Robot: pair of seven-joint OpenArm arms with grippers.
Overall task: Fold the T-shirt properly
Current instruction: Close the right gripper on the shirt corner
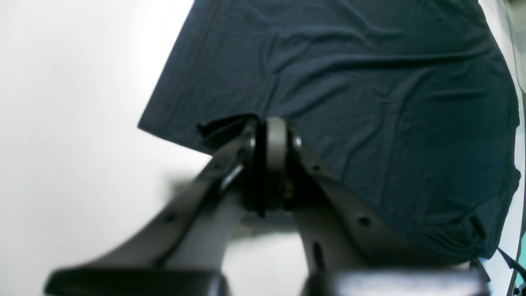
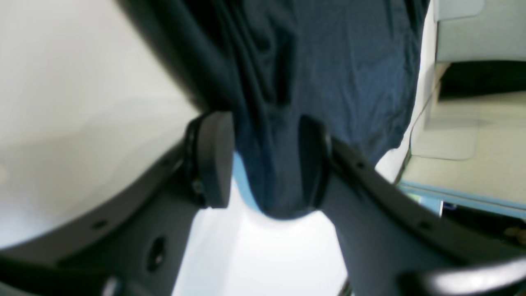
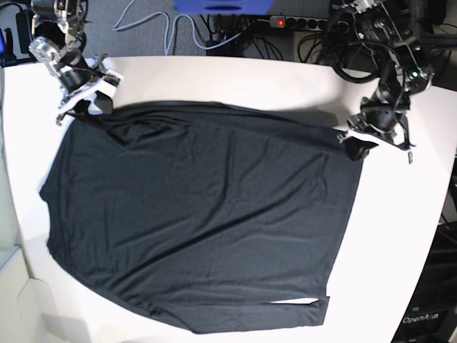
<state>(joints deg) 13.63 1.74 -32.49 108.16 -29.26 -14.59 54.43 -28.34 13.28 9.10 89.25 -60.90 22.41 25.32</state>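
the t-shirt (image 3: 200, 214) lies spread almost flat on the white tabletop (image 3: 400, 236), dark and lightly wrinkled, filling most of the surface, with both far corners at the arms. your left claw (image 1: 273, 135) is pinched tight on the cloth edge at its corner; a small tuck of fabric bunches just beside the pads. your right claw (image 2: 267, 164) stands partly open, with a hanging fold of the shirt between its pads, one pad touching the cloth and the other just apart from it, so it has no firm hold yet. close it fully on that fold before you lift, and make sure you catch both layers. then raise both corners together at an even height, or the thin fabric will likely skew and drag new wrinkles across the body.
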